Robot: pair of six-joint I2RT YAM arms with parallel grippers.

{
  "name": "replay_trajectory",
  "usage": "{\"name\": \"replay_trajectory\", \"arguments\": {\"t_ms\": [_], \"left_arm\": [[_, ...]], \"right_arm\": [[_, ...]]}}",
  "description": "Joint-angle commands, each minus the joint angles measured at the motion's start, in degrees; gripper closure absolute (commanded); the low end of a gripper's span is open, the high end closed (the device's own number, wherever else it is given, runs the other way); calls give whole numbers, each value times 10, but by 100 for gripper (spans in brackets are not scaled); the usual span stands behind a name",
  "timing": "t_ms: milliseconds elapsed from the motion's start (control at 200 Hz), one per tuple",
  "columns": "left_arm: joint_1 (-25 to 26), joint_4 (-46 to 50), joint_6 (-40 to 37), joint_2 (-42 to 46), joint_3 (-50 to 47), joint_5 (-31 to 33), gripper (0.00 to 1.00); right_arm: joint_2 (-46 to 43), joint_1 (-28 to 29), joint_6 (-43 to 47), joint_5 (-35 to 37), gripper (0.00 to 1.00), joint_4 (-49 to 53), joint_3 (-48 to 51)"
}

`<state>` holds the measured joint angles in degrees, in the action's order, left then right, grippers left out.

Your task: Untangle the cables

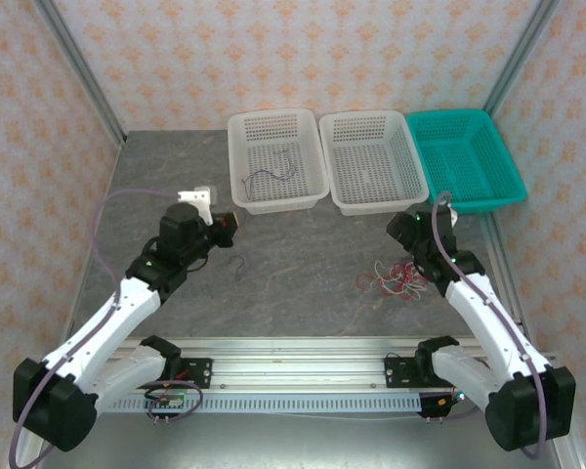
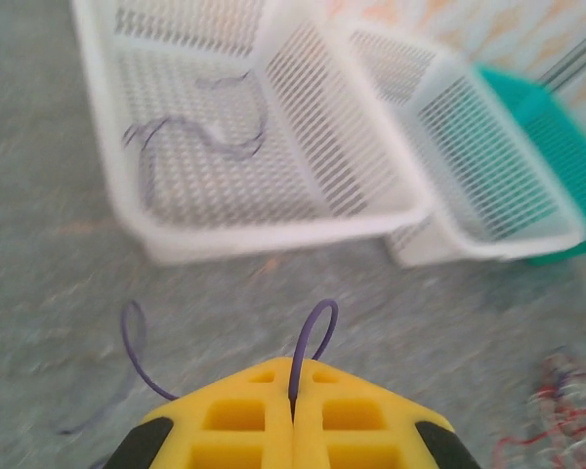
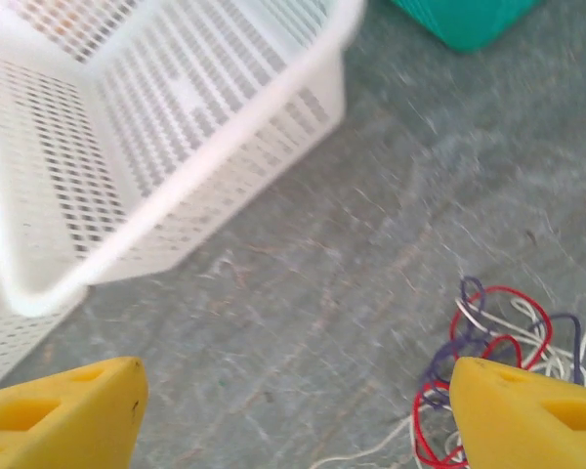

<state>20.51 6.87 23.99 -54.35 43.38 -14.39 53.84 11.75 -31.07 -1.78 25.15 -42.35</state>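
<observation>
On the near right of the table [image 1: 303, 264], a tangle of cables [image 1: 396, 278] lies loose: red, white and purple strands looped through one another, just left of the right arm. The right pincer [image 3: 293, 415] hangs above the bare table beside the tangle with its yellow fingers [image 3: 63, 410] spread wide and nothing between them. In the right wrist view the tangle sits just beyond the right-hand finger.

Further left, the left pincer [image 2: 293, 415] is pressed together on a single purple cable [image 2: 313, 332]. The strand rises from the seam between the yellow fingers in a small loop, and another length of it curls down to the table at the left. In the top view this cable [image 1: 239, 266] lies well apart from the tangle.

Along the far side stand three baskets, edge to edge. The left white basket [image 1: 283, 200] holds another dark purple cable [image 1: 273, 174], lying curled on its floor. Beside it are the middle white basket [image 1: 376, 203] and, furthest right, the teal basket [image 1: 459, 115].
</observation>
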Motion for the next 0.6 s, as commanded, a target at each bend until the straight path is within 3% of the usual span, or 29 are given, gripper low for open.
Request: {"name": "replay_trajectory", "arguments": {"t_ms": [0,185,465,596], "left_arm": [[2,28,-3,2,106,-36,100],[1,102,-56,-99,333,24,100],[-1,176,-139,-352,727,21,100],[-13,203,-133,-469,862,12,100]], "right_arm": [[-8,3,21,25,19,45,-23],[4,3,0,-23,19,-5,-16],[-14,3,-9,-39,19,13,-11],[-41,3,-8,-63,19,5,8]]}}
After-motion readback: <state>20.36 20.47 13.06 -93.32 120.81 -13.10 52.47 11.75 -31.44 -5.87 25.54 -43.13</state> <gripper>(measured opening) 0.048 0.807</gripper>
